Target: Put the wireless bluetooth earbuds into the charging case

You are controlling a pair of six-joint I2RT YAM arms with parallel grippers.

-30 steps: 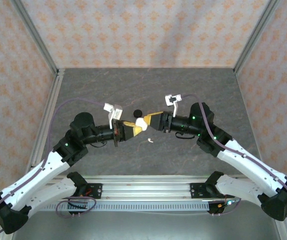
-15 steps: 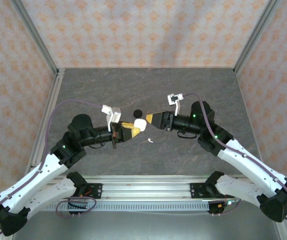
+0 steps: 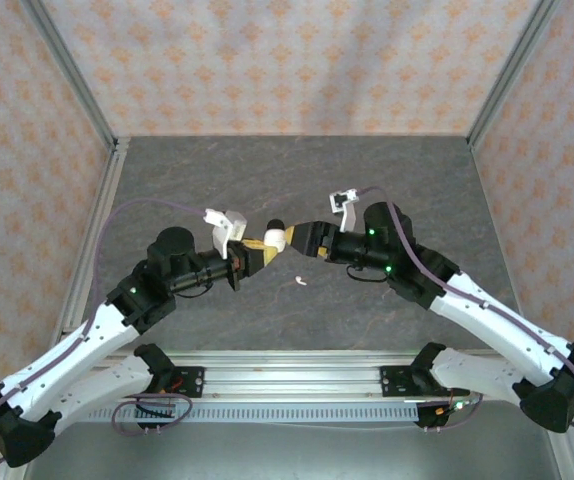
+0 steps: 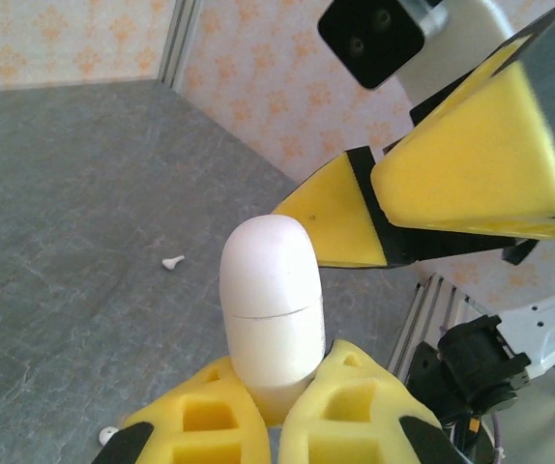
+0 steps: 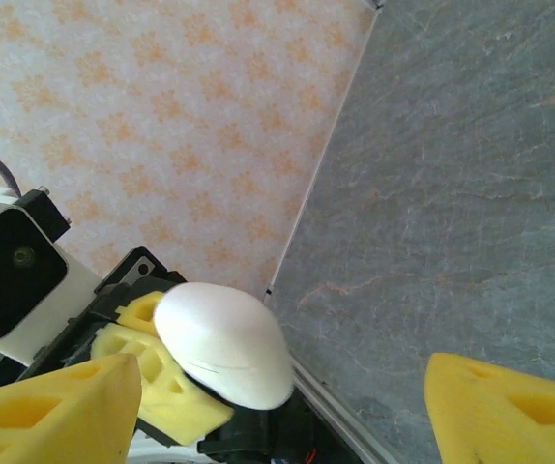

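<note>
We find a grey, stone-patterned bench (image 3: 387, 180) enclosed by walls (image 3: 287, 60) of orange-flowered paper and aluminium posts (image 3: 71, 68). One white earbud (image 3: 298, 280), tiny and short-stemmed, lies on the bench just in front of where the arms meet. The left fingers (image 3: 257, 247) are clamped on the base of a white capsule case (image 4: 268, 300), its lid seam closed. The right fingers (image 3: 297, 236) stand wide apart beside its cap, holding nothing.

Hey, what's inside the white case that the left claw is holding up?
Its inside is hidden: the white case is shut, only a seam line showing. The left claw clamps its lower end, covering that part. One white earbud lies outside, on the table.
</note>
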